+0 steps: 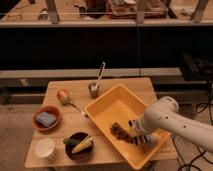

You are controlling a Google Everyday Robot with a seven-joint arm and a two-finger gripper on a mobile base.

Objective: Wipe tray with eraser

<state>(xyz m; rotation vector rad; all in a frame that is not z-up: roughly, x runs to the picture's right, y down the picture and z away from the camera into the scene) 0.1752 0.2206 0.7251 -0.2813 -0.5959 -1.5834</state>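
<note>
The yellow-orange tray point(116, 104) lies slantwise on the right half of the wooden table point(131, 86). My gripper point(141, 139) reaches down into the tray's front right part, at the end of the white arm point(172, 122) coming from the right. It is shut on the eraser point(143, 143), a small dark block. A brown crumb pile point(119, 131) lies on the floor just left of the gripper.
A red bowl with a blue pad point(46, 118), a white cup point(45, 148) and a dark bowl of food point(79, 145) stand at the left. An apple point(62, 94), a spoon point(76, 107) and a cup with a utensil point(93, 89) lie left of the tray, toward the back.
</note>
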